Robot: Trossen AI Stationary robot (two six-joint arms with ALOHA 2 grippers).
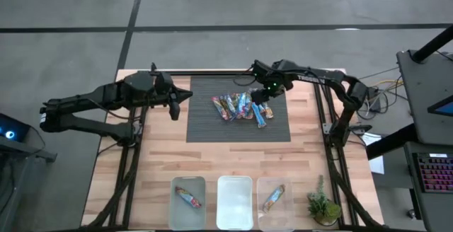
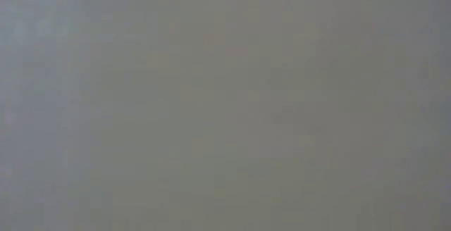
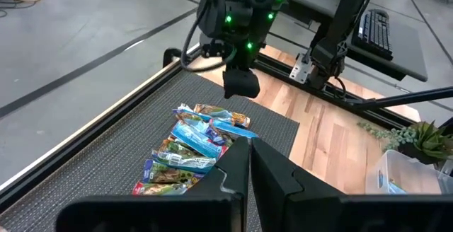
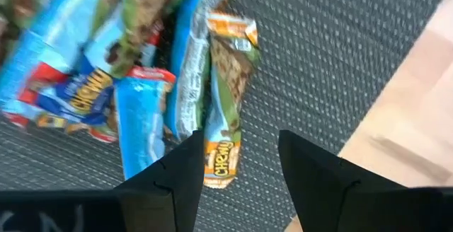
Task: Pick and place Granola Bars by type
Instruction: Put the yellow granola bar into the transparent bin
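Bars (image 1: 242,107) lie heaped together on the dark mat (image 1: 205,126) at the far middle of the desk (image 1: 156,161), their blue, orange and red wrappers overlapping. The right pincer (image 1: 263,95) hangs over the heap's right edge, its fingers spread with nothing between them; in its wrist view an orange-wrapped bar (image 4: 225,97) lies below the gap between the fingers, beside a blue one (image 4: 141,119). The left pincer (image 1: 174,109) waits at the mat's left edge, pressed together and empty. Along the near edge of the desk stand three bins: the left bin (image 1: 188,211) holds one bar (image 1: 188,197), the middle bin (image 1: 234,221) holds none, and the right bin (image 1: 265,218) holds one bar (image 1: 273,198). A small plant (image 1: 322,205) stands just right of the bins. The low view shows only flat grey.
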